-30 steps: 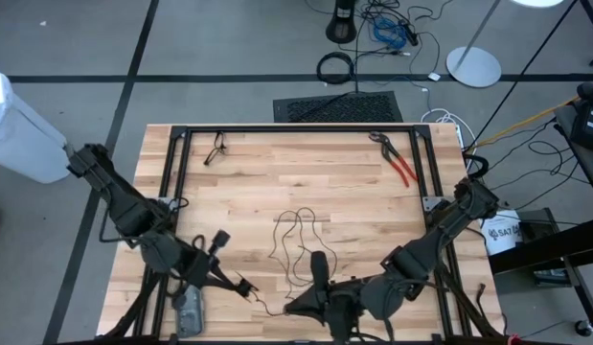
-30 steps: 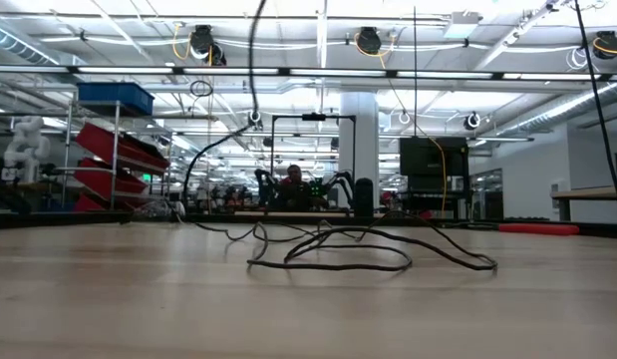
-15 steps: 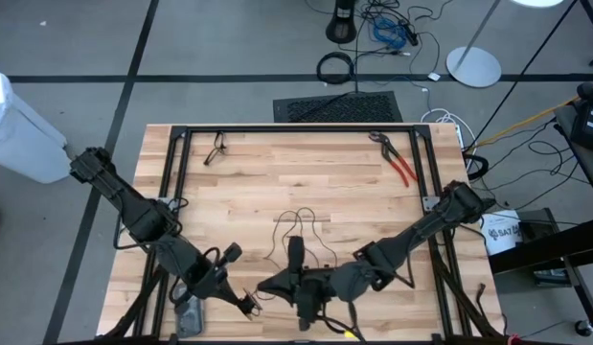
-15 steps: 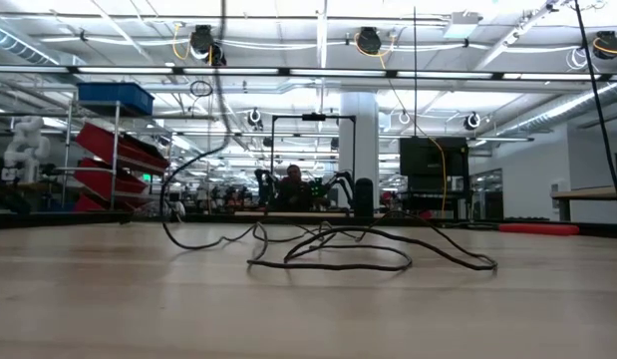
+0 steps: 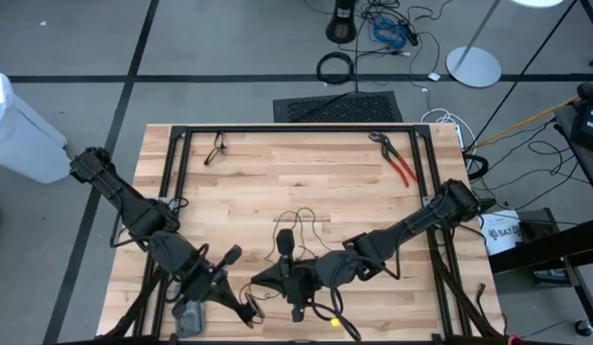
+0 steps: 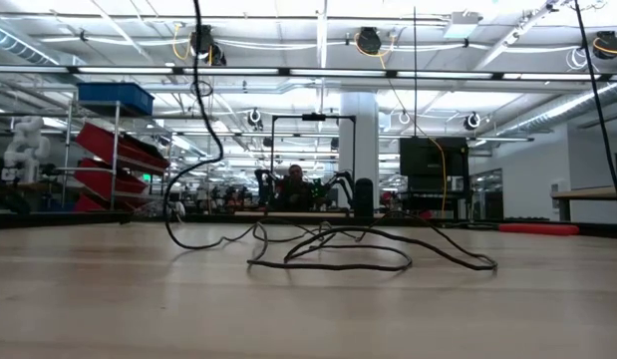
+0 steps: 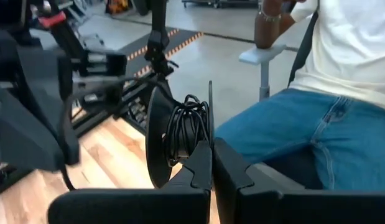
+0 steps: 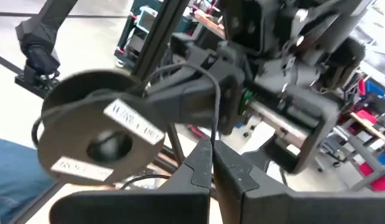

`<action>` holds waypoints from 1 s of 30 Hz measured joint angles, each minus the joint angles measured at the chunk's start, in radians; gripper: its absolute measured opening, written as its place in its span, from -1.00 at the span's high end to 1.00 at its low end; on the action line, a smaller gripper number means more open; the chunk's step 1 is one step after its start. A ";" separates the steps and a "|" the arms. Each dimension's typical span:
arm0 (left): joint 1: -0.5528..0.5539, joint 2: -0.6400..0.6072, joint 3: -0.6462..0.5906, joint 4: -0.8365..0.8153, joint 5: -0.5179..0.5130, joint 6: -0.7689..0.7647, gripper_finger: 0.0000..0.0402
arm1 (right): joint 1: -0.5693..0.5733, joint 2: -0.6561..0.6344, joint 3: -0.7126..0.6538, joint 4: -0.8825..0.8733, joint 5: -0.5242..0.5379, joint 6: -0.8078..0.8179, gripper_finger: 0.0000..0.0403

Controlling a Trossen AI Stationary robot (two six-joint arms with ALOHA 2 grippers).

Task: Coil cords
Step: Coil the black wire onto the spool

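Observation:
The thin black cord lies in loose loops (image 5: 298, 230) on the wooden table's middle; the loops also show in the low view (image 6: 338, 257), with one strand rising steeply (image 6: 200, 110). Part of the cord is wound on a black spool (image 7: 180, 134), which shows with pale labels in the right wrist view (image 8: 99, 140). My left gripper (image 5: 240, 299) is near the table's front edge, shut on the spool. My right gripper (image 5: 262, 284) is close beside it, shut on a cord strand. I cannot make out the cord's pale end piece. My left gripper pinches the spool between its two fingers at the thin flange seen edge-on (image 7: 209, 127), beside the wound cord. The spool is lifted clear of the table and stands up from the fingertips. My right gripper pinches a single strand of the cord (image 8: 215, 127) between its two fingertips. The strand runs up from the fingers and curves over toward the spool.
Red-handled pliers (image 5: 399, 161) lie at the far right and a small dark item (image 5: 216, 149) at the far left. A black frame (image 5: 296, 127) borders the table. A seated person in jeans (image 7: 316, 130) is beyond the front edge. A small yellow piece (image 5: 333, 322) lies under the right arm.
My right gripper has gone toward the table's left edge, close up to the left gripper and the spool. My left gripper has shifted slightly toward the near edge. The rising cord strand in the low view has swung to the left; the loops on the table have stayed in place.

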 joint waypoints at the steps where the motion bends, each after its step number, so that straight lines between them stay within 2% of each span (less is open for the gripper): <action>1: 0.000 0.000 0.000 0.008 0.000 0.004 0.99 | -0.001 0.000 0.000 -0.006 -0.001 0.009 1.00; 5: -0.008 0.000 0.000 0.041 0.002 0.055 0.99 | -0.003 0.000 0.000 -0.019 -0.012 0.019 1.00; 21: -0.064 0.000 0.000 0.275 -0.007 0.218 0.99 | -0.068 0.001 0.000 -0.144 -0.320 0.170 1.00; 24: -0.081 0.000 0.000 0.285 -0.070 0.227 0.99 | -0.067 0.003 0.000 -0.157 -0.338 0.158 1.00; 30: -0.118 -0.019 0.000 0.277 -0.273 0.235 0.99 | -0.048 0.002 0.000 -0.231 -0.338 0.147 1.00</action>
